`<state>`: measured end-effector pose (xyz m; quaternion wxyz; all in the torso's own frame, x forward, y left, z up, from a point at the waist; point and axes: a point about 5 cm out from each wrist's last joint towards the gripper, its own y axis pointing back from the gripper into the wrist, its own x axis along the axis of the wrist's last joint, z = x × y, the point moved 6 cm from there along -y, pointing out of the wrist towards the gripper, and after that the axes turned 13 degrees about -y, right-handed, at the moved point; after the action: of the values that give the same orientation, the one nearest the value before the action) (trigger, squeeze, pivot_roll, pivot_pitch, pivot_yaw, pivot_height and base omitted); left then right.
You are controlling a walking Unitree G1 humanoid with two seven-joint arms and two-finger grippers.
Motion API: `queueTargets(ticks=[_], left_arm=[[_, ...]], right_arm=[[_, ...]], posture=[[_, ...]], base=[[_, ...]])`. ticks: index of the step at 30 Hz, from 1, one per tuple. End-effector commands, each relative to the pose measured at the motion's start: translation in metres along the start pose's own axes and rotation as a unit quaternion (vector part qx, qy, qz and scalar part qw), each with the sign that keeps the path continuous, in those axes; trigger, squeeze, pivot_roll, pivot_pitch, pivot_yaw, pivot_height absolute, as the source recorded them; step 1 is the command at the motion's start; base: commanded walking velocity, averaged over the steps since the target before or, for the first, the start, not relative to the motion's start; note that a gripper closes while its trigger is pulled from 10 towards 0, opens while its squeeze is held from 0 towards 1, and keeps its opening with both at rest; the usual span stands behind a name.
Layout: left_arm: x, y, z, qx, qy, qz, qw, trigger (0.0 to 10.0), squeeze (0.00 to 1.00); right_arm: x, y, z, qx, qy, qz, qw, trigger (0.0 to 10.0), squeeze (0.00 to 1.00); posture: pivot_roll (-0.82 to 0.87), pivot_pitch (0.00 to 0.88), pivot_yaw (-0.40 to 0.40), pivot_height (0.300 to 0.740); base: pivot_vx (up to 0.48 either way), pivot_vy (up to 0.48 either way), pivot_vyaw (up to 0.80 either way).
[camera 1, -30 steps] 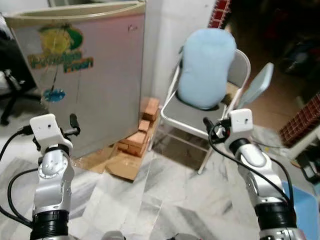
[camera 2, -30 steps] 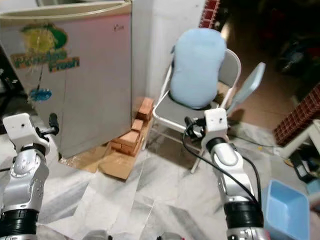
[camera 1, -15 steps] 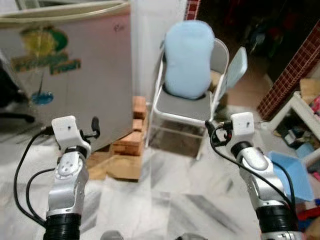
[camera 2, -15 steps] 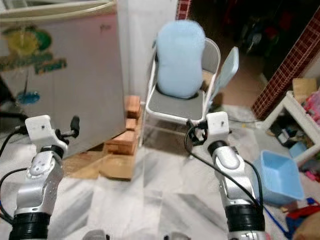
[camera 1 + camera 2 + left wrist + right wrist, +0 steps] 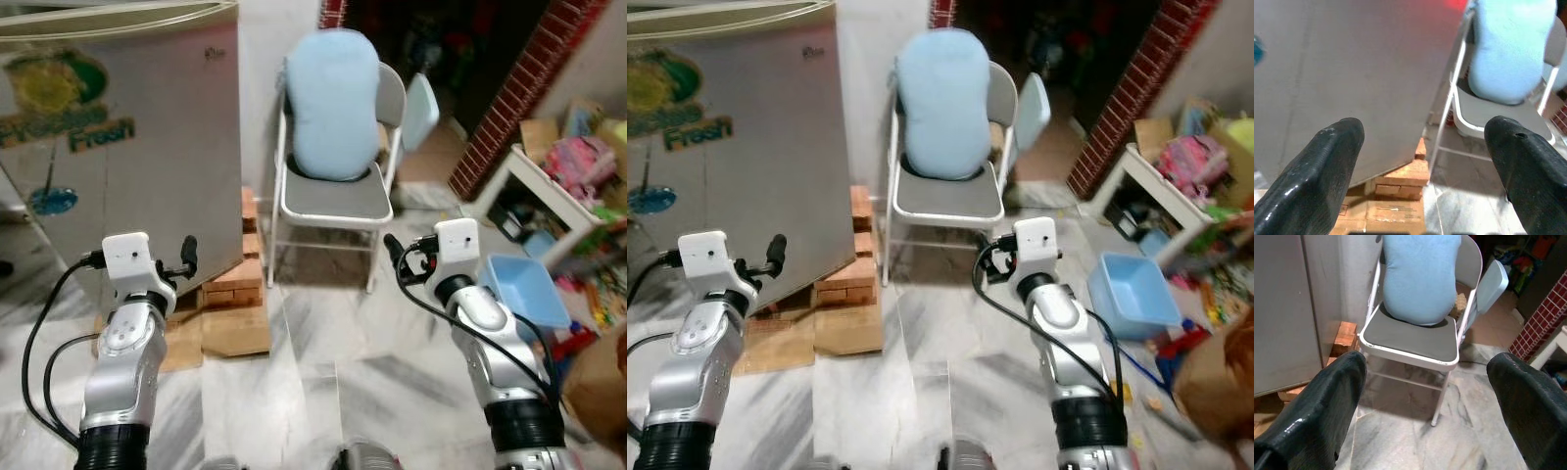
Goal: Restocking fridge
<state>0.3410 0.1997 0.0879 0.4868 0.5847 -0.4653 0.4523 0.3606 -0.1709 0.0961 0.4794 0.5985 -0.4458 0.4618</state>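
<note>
A silver fridge (image 5: 127, 157) with a green and yellow "Fresh" sticker stands at the left with its door closed. It rests on bricks (image 5: 235, 279) and flattened cardboard (image 5: 233, 333). My left gripper (image 5: 186, 255) is held up in front of the fridge's lower right corner, apart from it. In the left wrist view its fingers (image 5: 1327, 166) stand wide apart and hold nothing. My right gripper (image 5: 392, 248) hangs in front of the folding chair (image 5: 328, 201), also open and holding nothing, as its fingers (image 5: 1327, 401) show in the right wrist view.
A light blue cushion (image 5: 333, 103) sits upright on the grey folding chair beside the fridge. To the right lie a blue plastic bin (image 5: 524, 289), a low white table (image 5: 534, 171) with toys, and a red brick wall (image 5: 514, 83). Marble floor (image 5: 323, 392) stretches ahead.
The camera has swung to the right, so fridge and chair sit further left and the bin, table and toys have come into view. Both arms have moved and turned, with fingers apart.
</note>
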Motion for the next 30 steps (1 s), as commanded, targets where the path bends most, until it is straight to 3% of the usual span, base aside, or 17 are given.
queueTargets(ticks=[1, 4, 30], left_arm=[[0.001, 0.0, 0.007, -0.013, 0.003, 0.001, 1.0, 10.0, 0.0], [0.001, 0.0, 0.007, -0.013, -0.002, 0.003, 1.0, 10.0, 0.0], [0.008, 0.005, 0.027, -0.067, 0.011, 0.027, 0.997, 10.0, 0.0]], right_arm=[[0.003, 0.001, 0.006, -0.008, 0.002, 0.003, 1.0, 10.0, 0.0], [0.003, 0.001, 0.006, -0.008, 0.002, 0.003, 1.0, 10.0, 0.0], [0.001, -0.002, 0.002, 0.001, 0.0, 0.0, 1.0, 10.0, 0.0]], posture=[[0.03, 0.0, -0.061, 0.74], [0.03, 0.0, -0.062, 0.74], [0.03, 0.0, -0.064, 0.74]], base=[[0.0, 0.458, 0.0], [0.0, 0.454, -0.53], [0.0, 0.0, -0.15]])
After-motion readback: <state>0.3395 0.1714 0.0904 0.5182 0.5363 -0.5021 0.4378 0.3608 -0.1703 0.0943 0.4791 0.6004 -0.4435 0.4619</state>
